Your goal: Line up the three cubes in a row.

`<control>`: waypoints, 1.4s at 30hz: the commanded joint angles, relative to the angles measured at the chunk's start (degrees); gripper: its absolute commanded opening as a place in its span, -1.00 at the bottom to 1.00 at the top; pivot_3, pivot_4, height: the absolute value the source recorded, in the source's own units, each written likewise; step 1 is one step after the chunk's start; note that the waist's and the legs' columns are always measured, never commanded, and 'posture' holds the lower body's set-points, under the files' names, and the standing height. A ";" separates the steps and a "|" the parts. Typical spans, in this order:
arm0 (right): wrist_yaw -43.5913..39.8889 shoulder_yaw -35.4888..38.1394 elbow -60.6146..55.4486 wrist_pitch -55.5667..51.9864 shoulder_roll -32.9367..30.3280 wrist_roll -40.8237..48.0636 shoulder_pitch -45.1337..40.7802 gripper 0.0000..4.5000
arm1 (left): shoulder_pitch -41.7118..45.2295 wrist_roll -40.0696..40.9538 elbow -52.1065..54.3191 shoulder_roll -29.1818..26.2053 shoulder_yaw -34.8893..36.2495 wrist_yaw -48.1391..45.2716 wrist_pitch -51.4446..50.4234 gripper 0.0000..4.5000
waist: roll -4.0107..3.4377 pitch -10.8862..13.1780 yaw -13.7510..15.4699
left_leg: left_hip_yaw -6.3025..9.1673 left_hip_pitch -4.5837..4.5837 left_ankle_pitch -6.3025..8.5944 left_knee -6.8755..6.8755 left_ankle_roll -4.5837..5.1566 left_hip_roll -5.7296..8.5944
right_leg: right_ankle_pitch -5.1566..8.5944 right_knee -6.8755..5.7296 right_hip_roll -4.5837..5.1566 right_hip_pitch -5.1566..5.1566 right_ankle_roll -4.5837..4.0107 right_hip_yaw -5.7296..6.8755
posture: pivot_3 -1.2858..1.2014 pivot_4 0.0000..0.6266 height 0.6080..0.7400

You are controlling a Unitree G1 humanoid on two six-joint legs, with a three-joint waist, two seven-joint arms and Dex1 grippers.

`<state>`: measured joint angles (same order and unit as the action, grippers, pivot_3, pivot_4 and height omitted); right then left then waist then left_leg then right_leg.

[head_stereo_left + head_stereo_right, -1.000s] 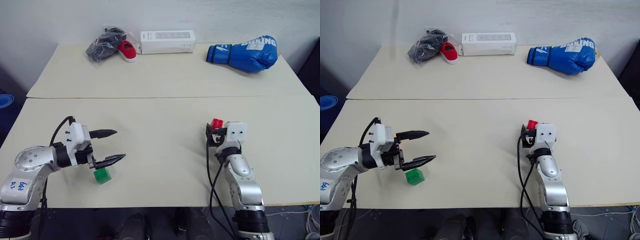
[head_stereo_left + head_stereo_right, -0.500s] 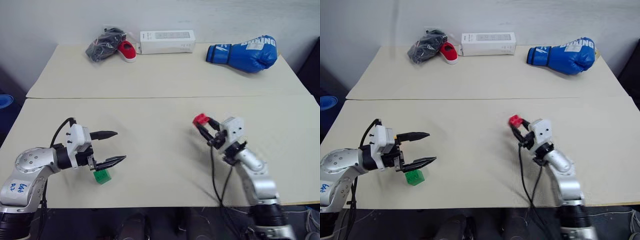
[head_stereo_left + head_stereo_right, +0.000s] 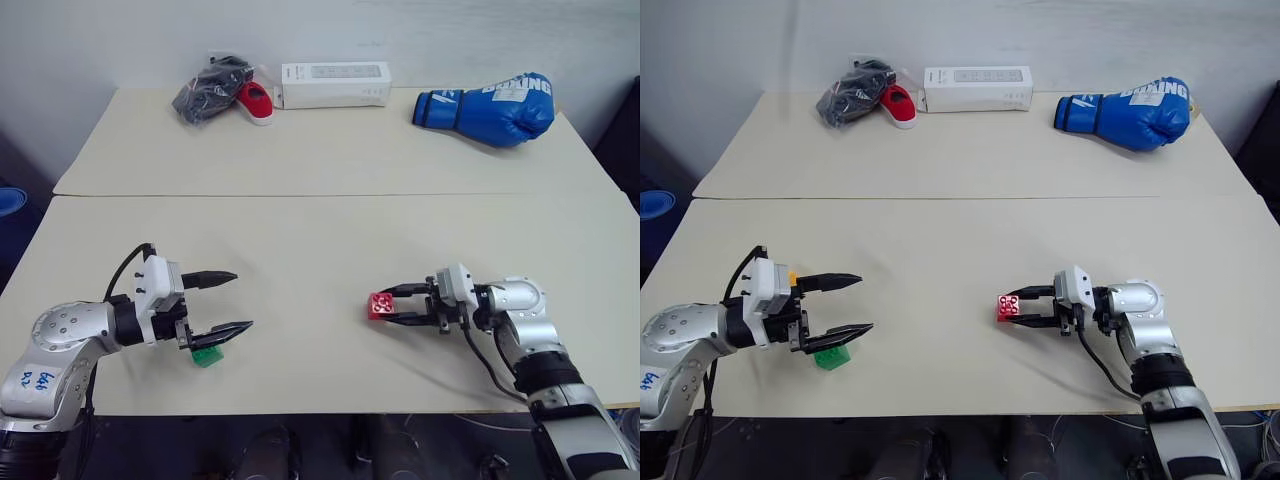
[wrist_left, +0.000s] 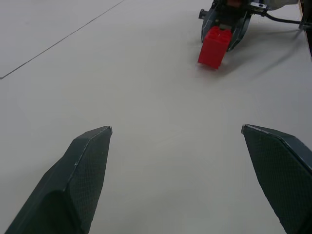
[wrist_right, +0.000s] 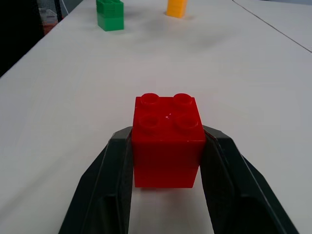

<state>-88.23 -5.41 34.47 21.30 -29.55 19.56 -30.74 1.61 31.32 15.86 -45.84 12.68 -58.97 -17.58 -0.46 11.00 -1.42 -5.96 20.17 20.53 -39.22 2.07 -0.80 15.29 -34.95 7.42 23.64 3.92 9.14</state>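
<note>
Since a second ago the right arm has swung leftward, from pointing to the back to pointing left, low over the tabletop (image 3: pixel 320 240), carrying the red cube (image 3: pixel 380 306) with it. The right pincer (image 3: pixel 397 305) is clamped on that cube, level, pointing left. The left pincer (image 3: pixel 232 302) stands apart, fingers wide, just above the green cube (image 3: pixel 206 354), which is partly hidden beneath it. The orange-yellow cube (image 5: pixel 176 8) sits near the green one. At the far edge lie a blue boxing glove (image 3: pixel 490 106), a white box (image 3: pixel 334 84) and a red shoe (image 3: pixel 254 102).

Right tool (image 3: pixel 384 306) grips the red cube (image 3: pixel 379 306) (green cube (image 3: pixel 206 353) far left).
</note>
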 commanded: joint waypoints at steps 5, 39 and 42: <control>-2.89 -0.55 4.70 -1.32 1.17 -1.00 -2.77 -0.35 | -0.81 1.24 2.31 -0.68 2.45 -0.13 -0.93 1.00 | 0.00 0.00 -0.10 | 0.02 -0.01 -0.01 0.00 -0.02 0.00 | 0.00 0.00 0.00 -0.01 0.00 0.00 | 0.03 -0.52 1.00; -0.85 6.74 -31.49 -4.37 -4.99 16.08 20.03 0.99 | -22.70 -2.64 -3.03 1.88 15.17 -4.98 5.84 1.00 | -0.03 -0.01 2.30 | 0.03 0.00 0.39 0.03 -0.04 -0.03 | 0.00 0.41 0.10 0.07 -0.02 -0.03 | 0.03 -0.52 1.00; -0.20 6.90 -31.66 -4.16 -4.71 15.49 20.04 1.00 | -19.37 -4.29 -4.62 1.83 10.76 -4.85 5.99 0.92 | -0.05 0.00 1.78 | 0.00 -0.01 0.37 0.03 -0.03 -0.04 | 0.00 0.35 0.06 0.08 -0.02 -0.03 | 0.03 -0.52 1.00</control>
<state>-88.39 0.34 4.55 16.39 -34.62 34.89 -10.66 -18.08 27.98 11.33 -43.53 24.47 -63.88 -11.93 -0.51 11.01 0.35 -5.97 20.17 20.90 -39.19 2.04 -0.84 15.29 -34.63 7.47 23.71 3.90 9.11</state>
